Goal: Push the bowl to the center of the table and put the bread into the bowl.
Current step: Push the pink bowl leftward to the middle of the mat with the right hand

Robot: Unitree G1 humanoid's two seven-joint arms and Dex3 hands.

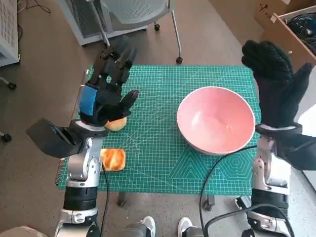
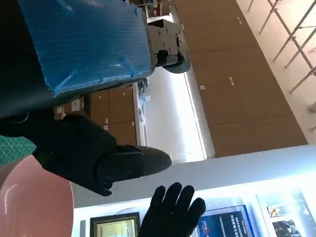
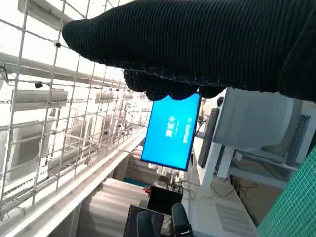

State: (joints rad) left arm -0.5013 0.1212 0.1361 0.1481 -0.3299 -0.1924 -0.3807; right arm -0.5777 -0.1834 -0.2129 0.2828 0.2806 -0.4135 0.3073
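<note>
A: Starting from the left hand (image 1: 109,89): it is raised above the left part of the green cutting mat (image 1: 158,163), fingers spread and holding nothing. Its back has blue tape.

B: And the right hand (image 1: 276,84)?

A: It is lifted at the right edge of the desk (image 1: 121,199), tilted upward, the fingers together and the thumb apart, also empty. It stands just beside the pink bowl (image 1: 216,119) but I do not see it touching the rim.

B: Where is the bowl exactly?

A: On the right half of the mat, upright, with nothing inside. In the left wrist view a part of the pink rim (image 2: 29,197) shows, and the gloved hand (image 2: 173,210) beyond it.

B: And the bread?

A: One toasted piece of bread (image 1: 113,159) lies near the front left corner of the mat. A second, rounder bread piece (image 1: 116,124) lies just under the left hand, partly hidden by it. Both are well apart from the bowl.

B: Any writing?

A: The mat has only grid lines; I cannot read any label. In the right wrist view a blue screen (image 3: 172,132) has white characters, too small to read. An office chair (image 1: 133,15) stands behind the desk.
</note>
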